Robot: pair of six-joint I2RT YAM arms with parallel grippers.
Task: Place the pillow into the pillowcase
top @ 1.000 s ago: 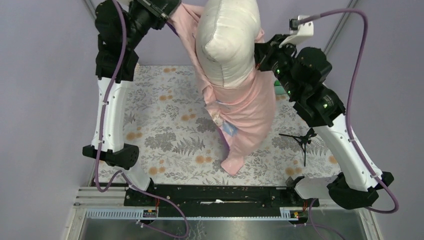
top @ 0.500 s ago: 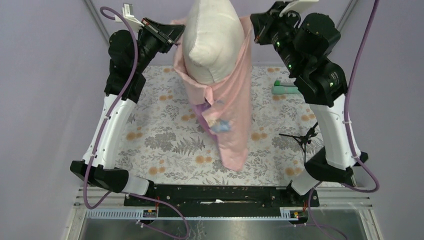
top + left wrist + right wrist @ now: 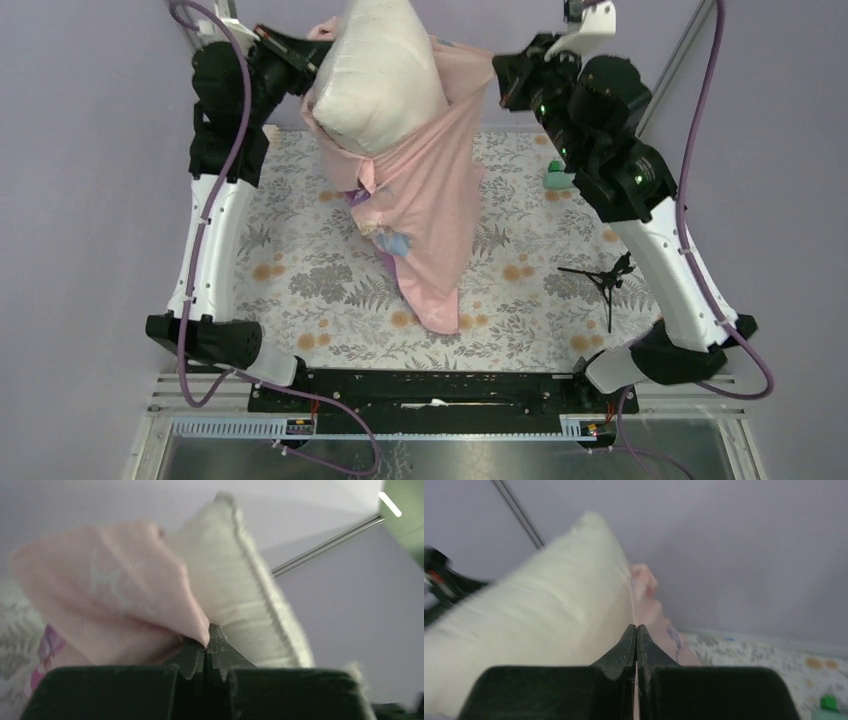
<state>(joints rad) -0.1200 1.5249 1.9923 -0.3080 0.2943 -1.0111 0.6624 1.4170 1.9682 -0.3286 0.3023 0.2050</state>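
Half the pillow (image 3: 375, 75), roughly, is poking out of the mouth of the pillowcase (image 3: 430, 200), so it's in but nowhere near seated. The whole bundle hangs up in the air over the 12 o'clock end of the table, with the pink sack trailing down toward the middle and its bottom tip low over the floral table cloth (image 3: 300, 270).

Left gripper (image 3: 300, 57) sits at the pillow's 9 o'clock, clamped tight on the pink rim. Right gripper (image 3: 497, 72) is at 3 o'clock, pinched closed on the other side of the rim; both wrist cams show fabric caught between closed fingers.

What's changed over the last second: the left arm has lowered its side of the thing and the right arm has raised its side a little. Looks like a shake to slide the pillow down, and I'd guess it needs a few more.

Small green item (image 3: 556, 180) and black tripod (image 3: 607, 280) sit out at 3 to 4 o'clock, well apart.
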